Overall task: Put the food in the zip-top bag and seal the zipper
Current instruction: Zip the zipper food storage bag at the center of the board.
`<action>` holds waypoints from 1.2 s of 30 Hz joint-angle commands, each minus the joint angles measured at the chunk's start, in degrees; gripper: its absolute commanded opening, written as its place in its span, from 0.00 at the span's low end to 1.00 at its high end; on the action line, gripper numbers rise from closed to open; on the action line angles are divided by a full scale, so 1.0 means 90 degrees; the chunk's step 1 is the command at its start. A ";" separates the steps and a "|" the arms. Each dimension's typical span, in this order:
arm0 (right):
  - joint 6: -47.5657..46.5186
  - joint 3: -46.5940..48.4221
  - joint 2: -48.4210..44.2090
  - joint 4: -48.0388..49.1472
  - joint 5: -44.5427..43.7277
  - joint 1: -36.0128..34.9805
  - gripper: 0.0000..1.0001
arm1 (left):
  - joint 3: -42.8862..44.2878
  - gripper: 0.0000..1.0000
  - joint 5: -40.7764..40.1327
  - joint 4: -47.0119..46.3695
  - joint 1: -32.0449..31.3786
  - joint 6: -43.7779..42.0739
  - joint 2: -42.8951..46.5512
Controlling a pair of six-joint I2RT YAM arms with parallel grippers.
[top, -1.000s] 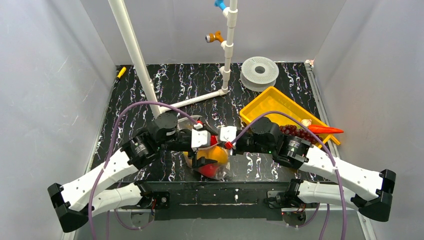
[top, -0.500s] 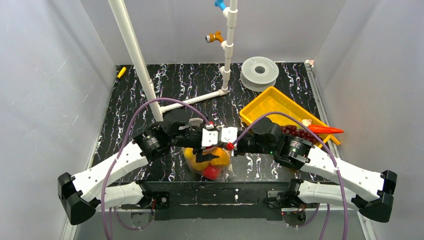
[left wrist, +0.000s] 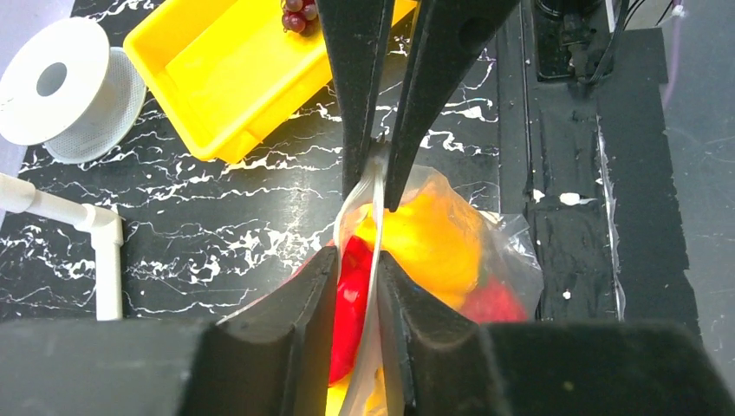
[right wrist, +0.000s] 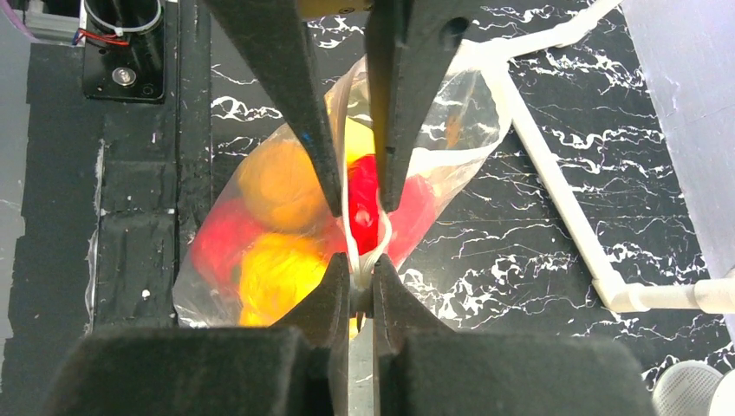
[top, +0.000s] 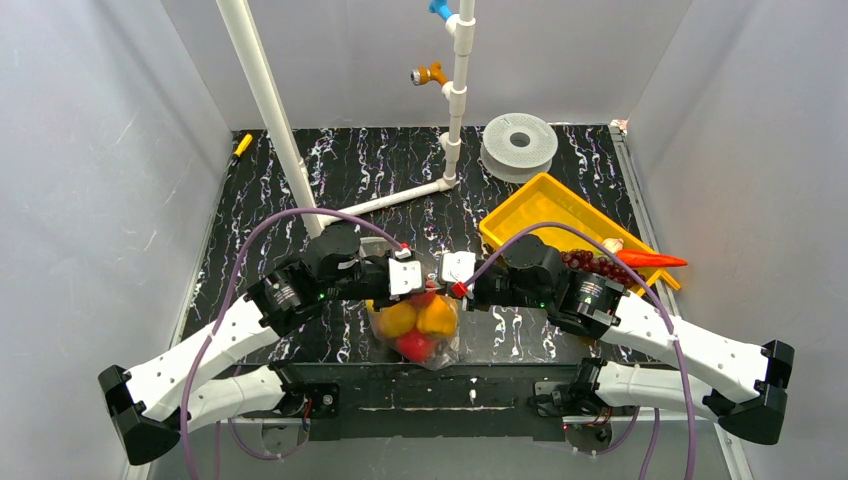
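Observation:
The clear zip-top bag [top: 415,338] lies at the near middle of the table with yellow, orange and red food [top: 430,318] inside. Both grippers meet over its mouth. My right gripper [right wrist: 358,264] is shut, pinching the whitish zipper [right wrist: 351,234] flat at one end. Facing it, my left gripper [left wrist: 357,257] has its jaws drawn in close on the zipper [left wrist: 374,234]; the two lips between them still bow slightly apart, with red food [left wrist: 351,295] showing through. A yellow piece [left wrist: 433,234] bulges beside it.
A yellow tray [top: 540,205] sits at the right, with purple grapes [top: 585,262] and an orange-red vegetable [top: 650,260] at its near end. A white spool [top: 518,145] stands behind it. White PVC pipes [top: 270,110] rise at the back and cross the table.
My left gripper reached over the bag, drew back a little to the left, and its jaws went from wide open to narrow on the zipper. The right gripper kept its pinch.

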State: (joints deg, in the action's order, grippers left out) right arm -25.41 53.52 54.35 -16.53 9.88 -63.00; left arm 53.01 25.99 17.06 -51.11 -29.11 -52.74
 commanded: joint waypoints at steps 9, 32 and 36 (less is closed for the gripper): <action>0.1862 0.0079 -0.0013 0.0481 -0.0977 0.0001 0.71 | -0.0037 0.00 -0.0538 -0.0068 0.0017 0.1139 0.0225; 0.4753 -0.1909 -0.0300 0.4102 0.0578 0.0799 0.61 | -0.0294 0.00 -0.1219 -0.0695 0.0024 0.3456 0.0800; 0.4808 -0.1797 -0.0125 0.4103 0.1035 0.0825 0.50 | -0.0286 0.00 -0.1196 -0.0703 0.0023 0.3503 0.0807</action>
State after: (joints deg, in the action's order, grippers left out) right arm 17.28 35.22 52.06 15.37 12.38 -55.92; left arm 48.80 15.38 13.28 -51.11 0.98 -46.28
